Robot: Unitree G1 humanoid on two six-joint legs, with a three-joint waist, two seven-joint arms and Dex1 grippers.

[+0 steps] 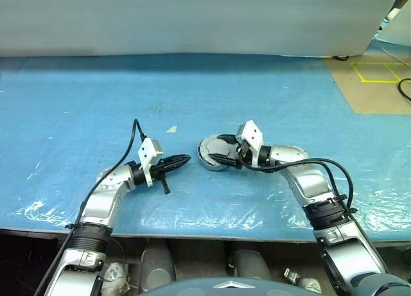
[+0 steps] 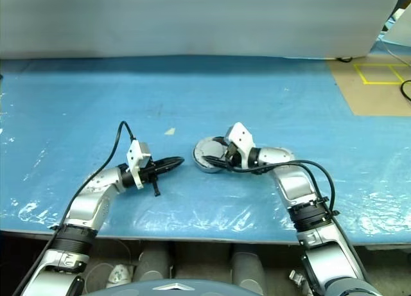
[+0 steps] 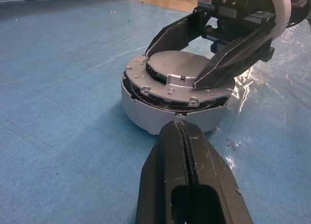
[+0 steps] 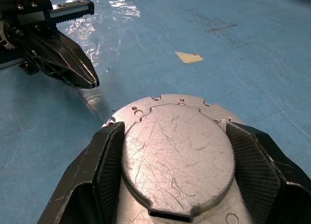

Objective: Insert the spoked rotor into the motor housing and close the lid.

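On the blue table [image 1: 77,103], the motor housing [image 3: 160,118] stands between the two arms. The lid [image 4: 177,153] sits tilted on it, so closing is the step in hand. The right gripper [image 3: 194,63] straddles the lid's raised centre, fingers spread against its sides; next it likely needs pressing level. The left gripper [image 3: 182,136], clenched empty, points at the housing wall; only the left wrist view shows the gap under the lid.

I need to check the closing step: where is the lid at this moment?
The lid sits tilted on top of the motor housing near the middle of the blue table, between the right gripper's fingers, with the shut left gripper just beside it.
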